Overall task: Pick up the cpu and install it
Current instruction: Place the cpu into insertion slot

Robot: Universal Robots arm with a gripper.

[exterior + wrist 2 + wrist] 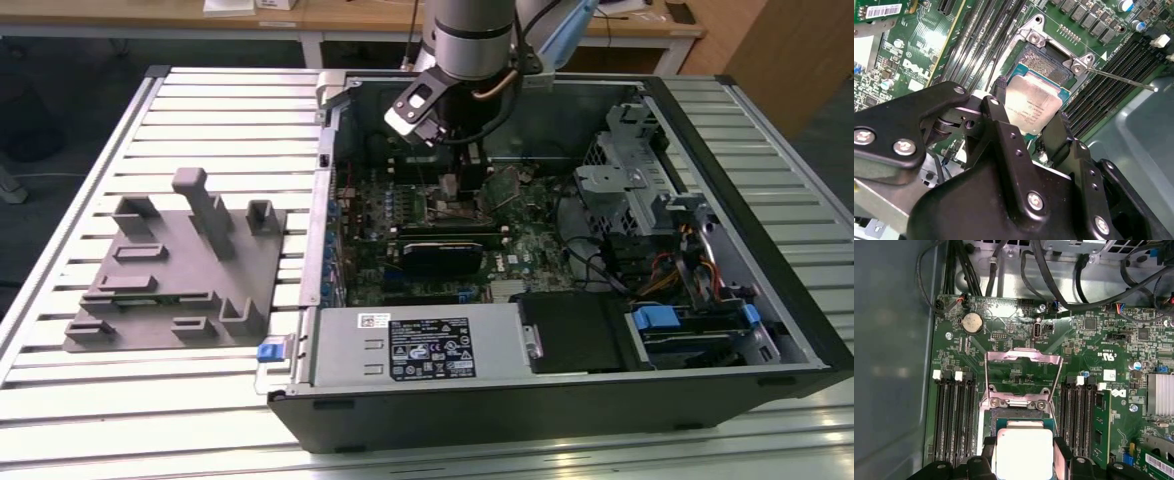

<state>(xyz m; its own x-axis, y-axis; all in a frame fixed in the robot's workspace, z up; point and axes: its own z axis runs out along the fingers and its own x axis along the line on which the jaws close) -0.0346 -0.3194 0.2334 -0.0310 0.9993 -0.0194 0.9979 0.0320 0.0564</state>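
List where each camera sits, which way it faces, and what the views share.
Exterior view: off the arm, high up, looking down into the open case; the arm and hand show.
First wrist view: on the wrist, facing along the hand to the socket.
Second wrist view: on the wrist, behind the hand's black linkage, facing the socket.
Shared: both wrist views show the cpu gripped at the socket.

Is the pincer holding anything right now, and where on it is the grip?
Yes: the pincer holds the cpu by two opposite side edges, over the open socket.
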